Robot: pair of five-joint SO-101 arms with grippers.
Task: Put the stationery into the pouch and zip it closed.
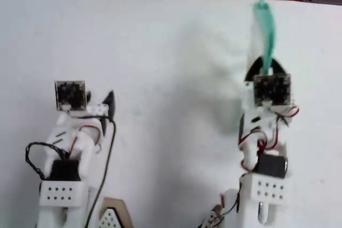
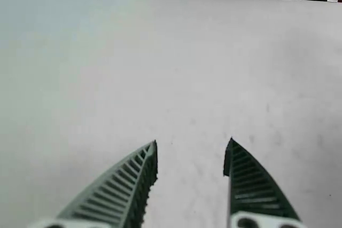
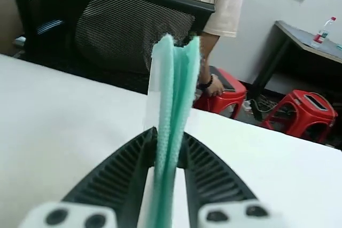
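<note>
White table (image 1: 160, 52), mesh chair (image 3: 133, 30), red stools (image 3: 307, 111), green pouch (image 1: 266, 30)

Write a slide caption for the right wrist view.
Right hand shut on the green mesh pouch, held over the white table.

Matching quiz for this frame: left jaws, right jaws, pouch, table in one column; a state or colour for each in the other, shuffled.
Things:
1. left jaws
2. right jaws
3. pouch
4. table

States or colours:
a. white
b. green mesh, held edge-on
c. open, nothing between them
d. shut on the pouch

Pairs: 1-c, 2-d, 3-b, 4-a
</note>
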